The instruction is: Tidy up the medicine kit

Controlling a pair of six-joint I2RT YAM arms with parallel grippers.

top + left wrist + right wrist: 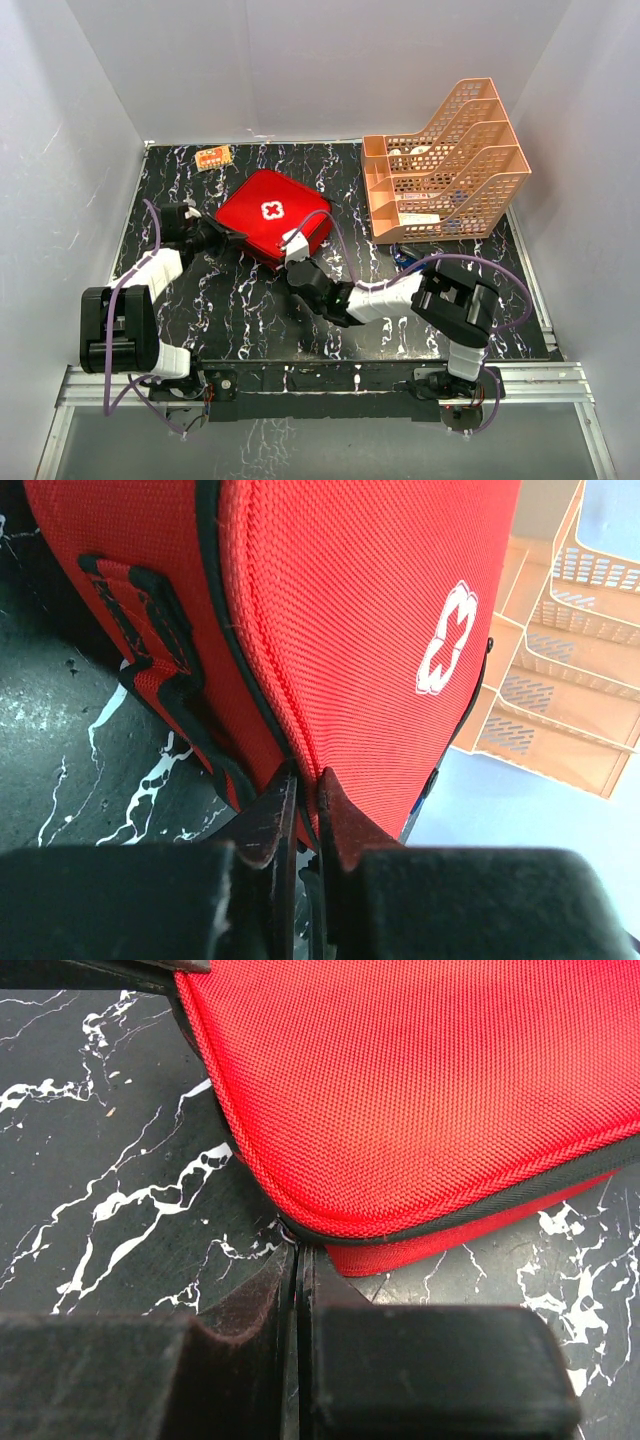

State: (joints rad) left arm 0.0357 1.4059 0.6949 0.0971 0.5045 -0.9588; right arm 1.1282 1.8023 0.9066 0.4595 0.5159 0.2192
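The medicine kit [272, 212] lay closed on the bench [250, 310], towards the far side, just left of the orange tiered tray [450, 160]. My left fingers [266, 822] were clenched at its left-corner seam and my right fingers [258, 1298] at its near corner. I could not tell whether either pinched a zip pull. Risk, as I judged it: a thin hold slipping off, or a pull dragging the soft case instead of opening it. Count: one kit, one tray, one small packet [213, 157], two arms.

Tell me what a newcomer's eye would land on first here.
The red medicine kit, white cross up, lies closed on the black marbled table. The left end effector and right end effector are shut against its near edges. An orange tiered tray stands at the far right.
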